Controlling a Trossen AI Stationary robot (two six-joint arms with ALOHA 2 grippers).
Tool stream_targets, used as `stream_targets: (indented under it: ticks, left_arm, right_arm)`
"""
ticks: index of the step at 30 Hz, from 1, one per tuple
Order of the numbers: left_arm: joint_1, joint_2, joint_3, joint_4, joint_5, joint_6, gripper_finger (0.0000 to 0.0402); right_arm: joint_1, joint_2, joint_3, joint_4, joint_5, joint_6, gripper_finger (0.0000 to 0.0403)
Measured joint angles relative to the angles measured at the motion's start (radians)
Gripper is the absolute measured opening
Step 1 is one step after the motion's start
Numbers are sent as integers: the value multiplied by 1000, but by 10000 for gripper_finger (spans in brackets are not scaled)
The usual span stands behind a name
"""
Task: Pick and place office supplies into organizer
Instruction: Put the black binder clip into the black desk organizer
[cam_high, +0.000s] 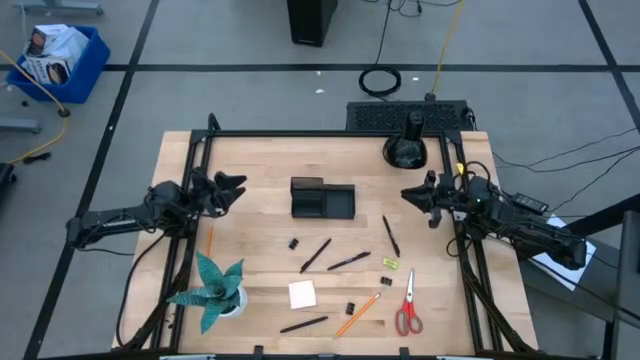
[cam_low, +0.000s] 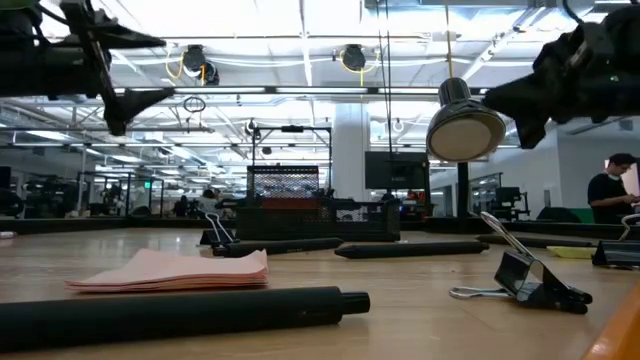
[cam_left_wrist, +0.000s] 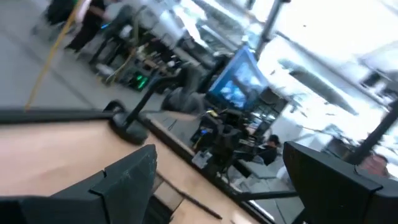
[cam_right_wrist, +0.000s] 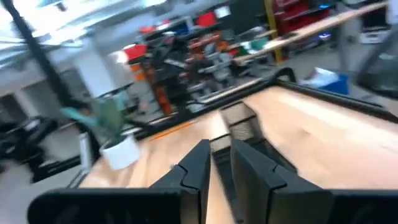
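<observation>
From above, the organizer (cam_high: 322, 198) sits mid-table (cam_high: 260, 160) with pens (cam_high: 316, 254), pencils (cam_high: 357, 314), scissors (cam_high: 407, 312), sticky pad (cam_high: 302, 294) and clips (cam_high: 294, 242) loose nearer the front, while both arms wait at the sides. The left wrist view shows the left end effector (cam_high: 232, 189) spread wide and empty, likely readied for a pick. The right wrist view shows the right end effector (cam_high: 414, 193) nearly closed, holding nothing, aimed at the organizer.

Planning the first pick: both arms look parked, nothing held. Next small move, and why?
Probably swing the right gripper, fingers nearly closed, toward the thin black pen just in front of it and open. That pen lies nearest. The black compartment organizer looks empty, and the open left gripper waits at the left edge.
</observation>
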Motion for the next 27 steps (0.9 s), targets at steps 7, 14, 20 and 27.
stream_targets:
  ticks: [7, 14, 20, 27]
  left_arm:
    - [0, 27, 0, -44, -100, 36, 351]
    - [0, 56, 0, -33, -171, 78, 351]
    - [0, 85, 0, -18, -103, 174, 351]
    - [0, 138, 0, 15, -23, 247, 351]
  right_arm:
    - [20, 102, 0, -24, -1, -30, 59]
    - [95, 206, 0, 21, -65, -73, 59]
    - [196, 258, 1, 207, -40, -98, 59]
    - [390, 354, 59, 248, 214, -245, 59]
